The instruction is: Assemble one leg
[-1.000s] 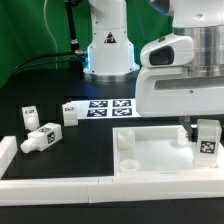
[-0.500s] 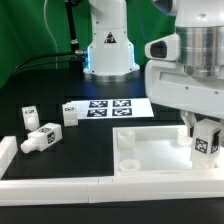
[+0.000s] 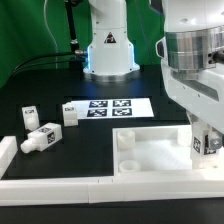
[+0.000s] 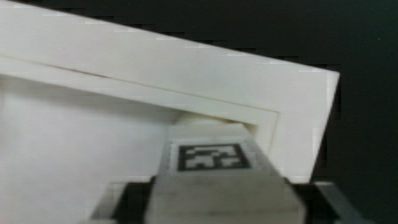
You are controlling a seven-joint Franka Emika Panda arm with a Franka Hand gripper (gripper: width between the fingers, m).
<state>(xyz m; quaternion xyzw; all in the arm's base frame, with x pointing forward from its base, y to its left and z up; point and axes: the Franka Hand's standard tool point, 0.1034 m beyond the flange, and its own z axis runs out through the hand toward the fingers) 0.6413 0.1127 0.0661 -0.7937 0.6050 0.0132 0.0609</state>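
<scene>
- The border rail (image 3: 60, 186) runs along the front edge, nearest the exterior camera.
- Behind it lies the panel (image 3: 150, 152), with the leg (image 3: 204, 141) held upright over its corner on the exterior view's right.
- That leg looks light, stiff and smooth (slippery plastic, I'd guess); its flat tagged sides are the sensible place to grip.
- The gripper (image 4: 215, 196) is pinched on the leg, fingers partly apart.
- Farther back, spare legs (image 3: 40, 138) and the marker board (image 3: 108, 107) sit untouched.

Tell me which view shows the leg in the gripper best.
Wrist view: the held leg fills the foreground, tag facing the camera, over the panel. The exterior view shows only part of that leg, at the frame edge, under the gripper.
</scene>
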